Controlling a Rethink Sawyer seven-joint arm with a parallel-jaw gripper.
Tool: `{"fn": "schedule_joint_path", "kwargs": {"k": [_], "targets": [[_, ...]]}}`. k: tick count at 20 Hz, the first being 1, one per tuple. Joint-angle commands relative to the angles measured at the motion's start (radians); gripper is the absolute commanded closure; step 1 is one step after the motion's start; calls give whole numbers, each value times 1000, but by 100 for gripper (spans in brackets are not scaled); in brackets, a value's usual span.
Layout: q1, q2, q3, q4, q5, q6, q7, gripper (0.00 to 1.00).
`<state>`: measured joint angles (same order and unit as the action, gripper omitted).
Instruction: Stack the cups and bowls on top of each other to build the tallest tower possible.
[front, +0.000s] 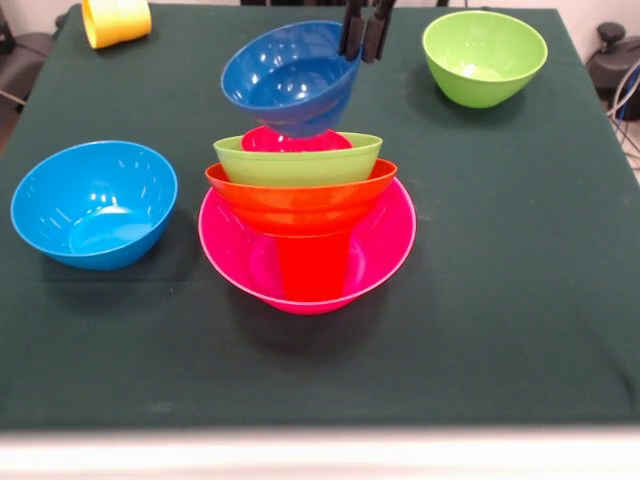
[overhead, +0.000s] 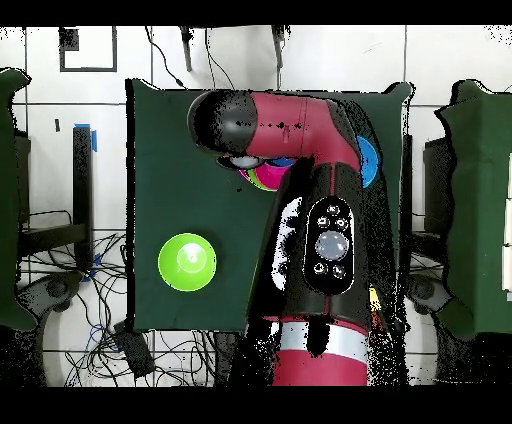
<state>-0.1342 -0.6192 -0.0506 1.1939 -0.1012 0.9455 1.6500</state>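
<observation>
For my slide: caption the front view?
Gripper holds tilted dark blue bowl above the tower on the table.

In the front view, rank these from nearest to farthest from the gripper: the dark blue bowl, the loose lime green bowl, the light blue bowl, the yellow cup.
1. Dark blue bowl: held tilted by its rim in the gripper, above the tower.
2. Loose lime green bowl: on the cloth at picture right.
3. Yellow cup: on its side, top-left corner.
4. Light blue bowl: at picture left, lower down.
</observation>
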Motion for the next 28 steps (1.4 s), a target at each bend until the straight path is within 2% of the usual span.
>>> {"fn": "schedule_joint_path", "kwargs": {"k": [1, 6, 16, 23, 28], "targets": [[-30, -36, 78, 154, 12, -4, 4, 100], [-41, -47, 92, 191, 7, -45, 0, 100], [-69, -48, 120, 317, -4, -220, 21, 100], [-69, -44, 128, 329, 4, -245, 35, 100], [-65, -48, 125, 322, 10, -218, 37, 100]]}}
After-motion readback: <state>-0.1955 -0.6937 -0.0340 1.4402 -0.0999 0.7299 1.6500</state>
